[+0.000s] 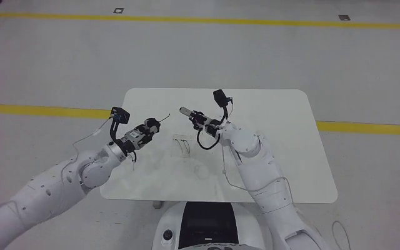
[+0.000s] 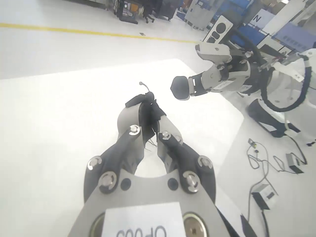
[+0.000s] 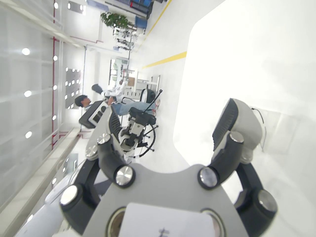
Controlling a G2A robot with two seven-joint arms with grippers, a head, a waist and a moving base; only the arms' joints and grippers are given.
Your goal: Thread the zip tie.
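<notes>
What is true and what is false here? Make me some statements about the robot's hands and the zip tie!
1. The left hand pinches the zip tie. True.
2. The right hand is shut. False: it is open and holds nothing.
3. The two hands touch each other. False: there is a gap between them.
4. The table is white. True.

Over the desk (image 1: 281,125), the left gripper (image 1: 152,125) sits to the left with the zip tie (image 1: 164,117) between its fingers. The right gripper (image 1: 187,112) faces it nearby. Below and between them, a flat plastic packet (image 1: 182,145) lies on the desk.
</notes>
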